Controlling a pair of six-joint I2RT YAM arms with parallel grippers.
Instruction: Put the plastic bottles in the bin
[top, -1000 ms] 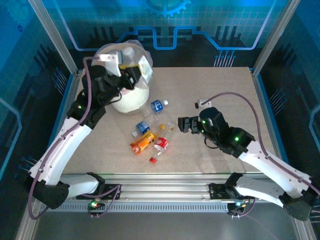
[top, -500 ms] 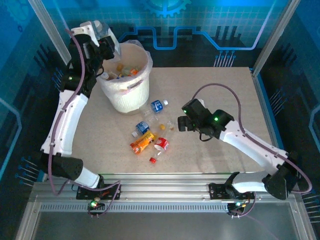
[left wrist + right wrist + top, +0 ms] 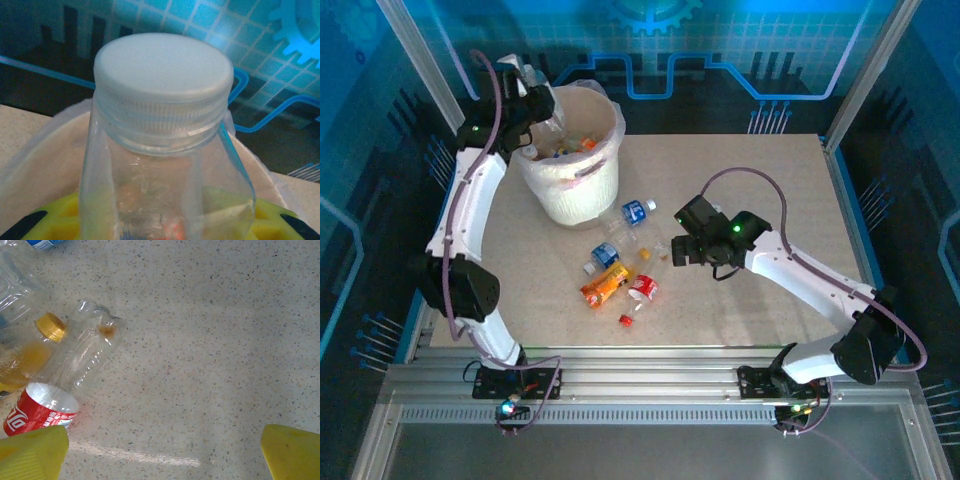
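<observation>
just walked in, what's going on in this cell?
The left end effector is shut on a clear white-capped bottle, held up at the far-left rim of the white bin, which has bottles inside. The right end effector is open, hovering low over the table beside the loose pile, near a red-labelled bottle. Several bottles lie on the table, not yet binned.

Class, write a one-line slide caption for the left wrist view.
Left gripper shut on a clear, white-capped bottle, the bag-lined bin behind it.
</observation>
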